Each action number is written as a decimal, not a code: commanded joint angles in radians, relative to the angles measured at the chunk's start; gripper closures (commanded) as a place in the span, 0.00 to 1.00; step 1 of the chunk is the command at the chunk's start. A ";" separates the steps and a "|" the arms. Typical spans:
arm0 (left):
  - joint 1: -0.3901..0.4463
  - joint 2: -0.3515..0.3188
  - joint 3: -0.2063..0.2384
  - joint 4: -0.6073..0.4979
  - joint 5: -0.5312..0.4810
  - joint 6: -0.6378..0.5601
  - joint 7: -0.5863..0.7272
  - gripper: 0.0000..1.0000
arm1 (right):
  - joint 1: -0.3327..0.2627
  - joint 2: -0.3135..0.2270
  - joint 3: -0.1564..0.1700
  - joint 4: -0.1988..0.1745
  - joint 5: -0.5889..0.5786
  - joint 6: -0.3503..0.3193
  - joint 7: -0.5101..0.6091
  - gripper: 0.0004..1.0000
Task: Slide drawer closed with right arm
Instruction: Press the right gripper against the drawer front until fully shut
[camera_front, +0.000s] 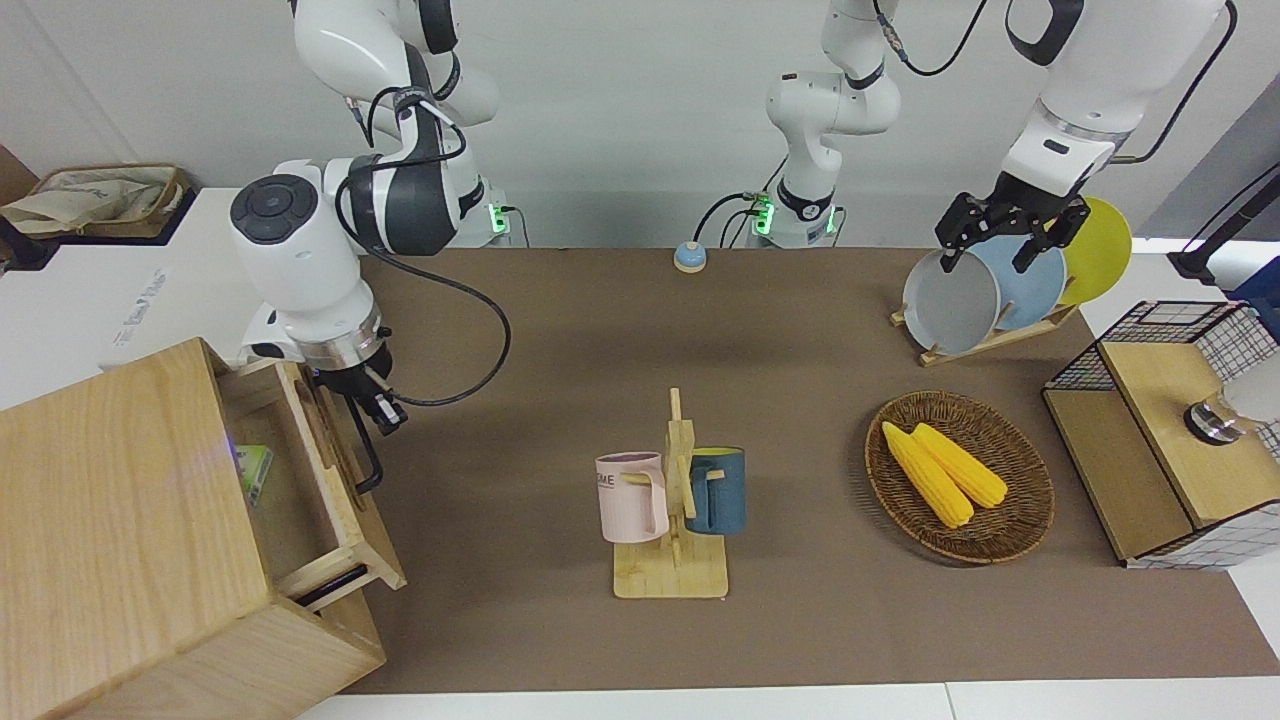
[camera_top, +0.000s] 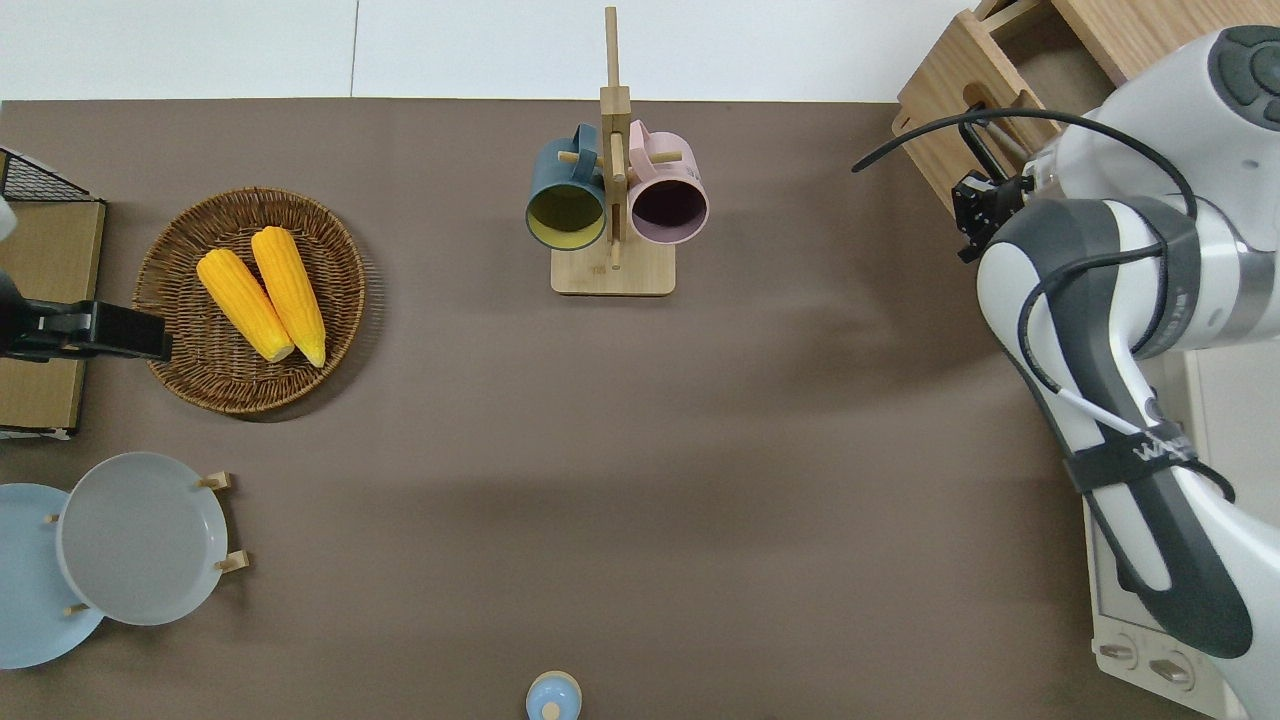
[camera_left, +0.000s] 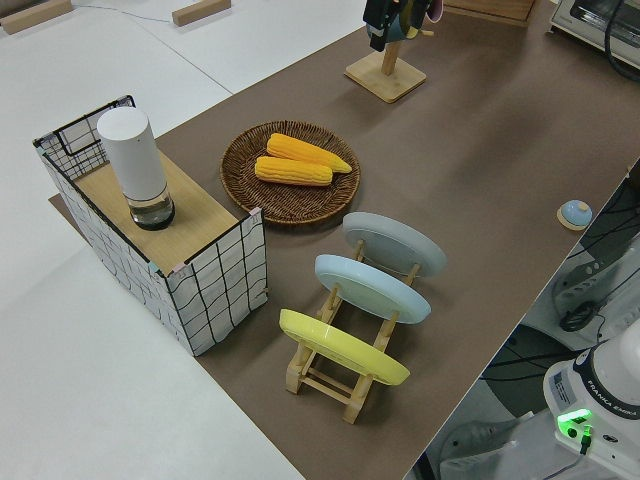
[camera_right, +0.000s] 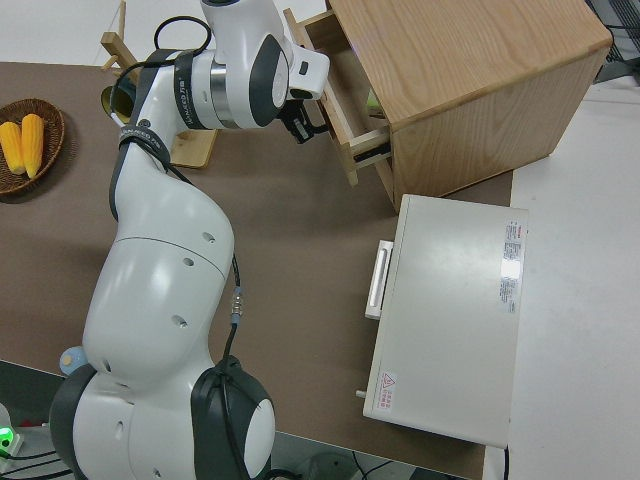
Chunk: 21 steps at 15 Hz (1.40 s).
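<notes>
Reading the table from straight above as a clock face with twelve farthest from me, the drawer (camera_top: 955, 105) sits at about two o'clock, at my right arm's end of the table. It is partly out of the pale wooden cabinet (camera_top: 1150, 30), its front panel slanted toward the middle of the table. My right gripper (camera_top: 975, 205) is at the drawer's front, right at the six o'clock end of the black bar handle (camera_top: 985, 135). It looks to be touching the bar there, but whether it is clenched on the bar or released I cannot tell: the wrist and the looping cable cover too much. Inside the drawer a small green packet (camera_front: 252, 472) shows, half tucked under the cabinet's top. The mug rack (camera_top: 612, 270) stands at twelve o'clock with a blue mug (camera_top: 566, 195) and a pink mug (camera_top: 668, 195) hung on it, well apart from the drawer. The wicker basket (camera_top: 170, 360) with two ears of corn (camera_top: 262, 305) lies at ten o'clock, the plate rack's grey plate (camera_top: 140, 540) at eight o'clock, and a white oven (camera_top: 1140, 630) at four o'clock. My left arm (camera_front: 1060, 130) is parked.
</notes>
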 joint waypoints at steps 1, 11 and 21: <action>-0.017 0.013 0.017 0.020 0.011 0.000 0.008 0.00 | -0.065 0.000 0.017 0.004 0.053 0.018 -0.115 1.00; -0.017 0.013 0.017 0.020 0.011 0.000 0.008 0.00 | -0.134 0.000 0.018 0.010 0.082 0.041 -0.235 1.00; -0.017 0.013 0.017 0.020 0.012 0.000 0.008 0.00 | -0.154 0.001 0.018 0.010 0.080 0.055 -0.302 1.00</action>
